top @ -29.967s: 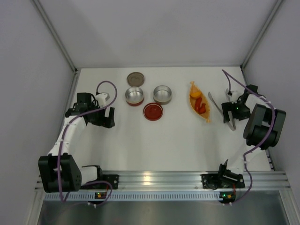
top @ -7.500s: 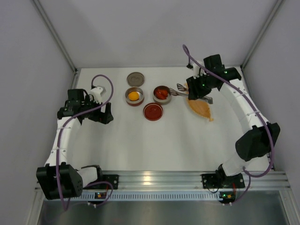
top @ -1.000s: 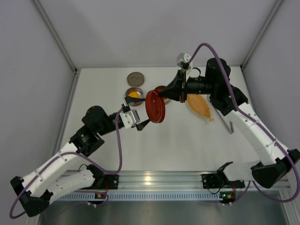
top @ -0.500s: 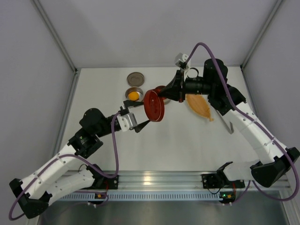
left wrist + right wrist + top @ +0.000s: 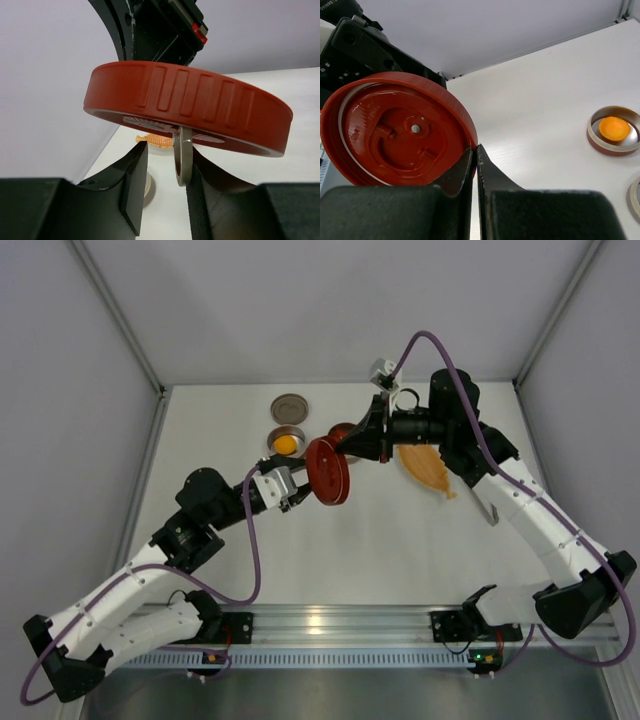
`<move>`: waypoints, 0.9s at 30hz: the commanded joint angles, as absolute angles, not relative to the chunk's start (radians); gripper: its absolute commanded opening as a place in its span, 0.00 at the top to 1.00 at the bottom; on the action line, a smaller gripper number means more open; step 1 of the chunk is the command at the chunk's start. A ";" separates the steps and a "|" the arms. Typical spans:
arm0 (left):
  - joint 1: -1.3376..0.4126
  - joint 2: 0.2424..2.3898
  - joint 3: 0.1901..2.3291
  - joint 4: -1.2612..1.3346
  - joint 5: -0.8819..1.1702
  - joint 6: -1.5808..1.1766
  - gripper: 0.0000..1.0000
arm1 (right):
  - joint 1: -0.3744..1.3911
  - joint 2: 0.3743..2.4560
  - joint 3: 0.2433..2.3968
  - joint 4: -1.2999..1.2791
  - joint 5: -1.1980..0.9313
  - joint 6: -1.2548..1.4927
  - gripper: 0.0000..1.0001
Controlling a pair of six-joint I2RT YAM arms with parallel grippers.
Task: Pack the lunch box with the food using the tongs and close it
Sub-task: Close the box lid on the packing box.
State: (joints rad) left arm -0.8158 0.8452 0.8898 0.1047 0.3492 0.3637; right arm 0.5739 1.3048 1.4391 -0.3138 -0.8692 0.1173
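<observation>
Right gripper (image 5: pixel 475 150): jaws are pressing together on the edge of the red lid (image 5: pixel 400 130), holding it up in the air on its side, hollow face towards the wrist camera.

Left gripper (image 5: pixel 165 152): jaws are standing partly apart just under the lid. The grey metal loop (image 5: pixel 183 155) on the lid's face is hanging between them, close against one finger, with a clear gap to the other. No grip there yet.

Handling, my judgement: the lid is looking like stiff moulded plastic, light, not fragile. The ribbed rim is offering the best bite, since the ribs should be stopping any slip. The loop is thin and smooth and may be swinging on its pivot, so a pinch there is likely letting the lid tip. A broad hold across the rim, well apart from the right gripper's pinch, is seeming safer for a handover.

Outward: the orange-yellow piece (image 5: pixel 614 128) is sitting inside an open tin (image 5: pixel 614 145) on the table (image 5: pixel 400 540). The tongs (image 5: pixel 487 508) are lying on the table beside the orange dish (image 5: pixel 427 468), away from both grippers.
</observation>
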 commanded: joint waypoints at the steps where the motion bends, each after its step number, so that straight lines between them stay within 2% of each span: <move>1: -0.815 0.841 0.940 0.155 0.344 0.339 0.61 | 0.595 1.304 1.434 -0.232 -0.936 0.158 1.00; 8: -0.815 0.845 0.960 0.137 0.339 0.318 0.67 | 0.595 1.308 1.410 -0.216 -0.965 0.186 1.00; 11: -0.815 0.847 0.983 0.103 0.353 0.310 0.76 | 0.594 1.315 1.414 -0.229 -0.962 0.196 1.00; 13: -0.815 0.847 1.003 0.069 0.364 0.301 0.97 | 0.588 1.319 1.419 -0.227 -0.951 0.215 0.77; 14: -0.815 0.851 1.009 0.058 0.365 0.279 1.00 | 0.580 1.319 1.423 -0.219 -0.947 0.242 0.64; 15: -0.815 0.854 1.020 0.042 0.364 0.267 1.00 | 0.563 1.324 1.430 -0.215 -0.945 0.258 0.42; 16: -0.815 0.864 1.057 -0.024 0.354 0.253 1.00 | 0.552 1.331 1.437 -0.224 -0.937 0.268 0.14; 17: -0.815 0.886 1.081 -0.069 0.310 0.214 1.00 | 0.537 1.338 1.465 -0.235 -0.931 0.284 0.01; 21: -0.813 0.966 1.224 -0.300 0.244 0.173 1.00 | 0.393 1.367 1.538 -0.255 -0.956 0.342 0.01; 27: -0.801 1.195 1.463 -0.702 0.189 0.160 1.00 | 0.296 1.410 1.641 -0.337 -0.980 0.376 0.01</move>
